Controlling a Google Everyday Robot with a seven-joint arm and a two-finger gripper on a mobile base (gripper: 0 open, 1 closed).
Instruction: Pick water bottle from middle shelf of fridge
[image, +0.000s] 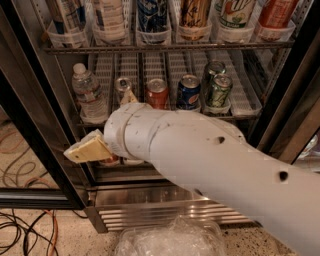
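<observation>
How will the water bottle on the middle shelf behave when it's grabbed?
The water bottle is capped, so likely full and fairly heavy. Its thin ribbed plastic may flex. Tall and narrow, it could tip if nudged. The gripper hangs just below it.

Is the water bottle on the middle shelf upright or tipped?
Upright. The bottle stands with its white cap up on the middle shelf; the tool hangs below it.
</observation>
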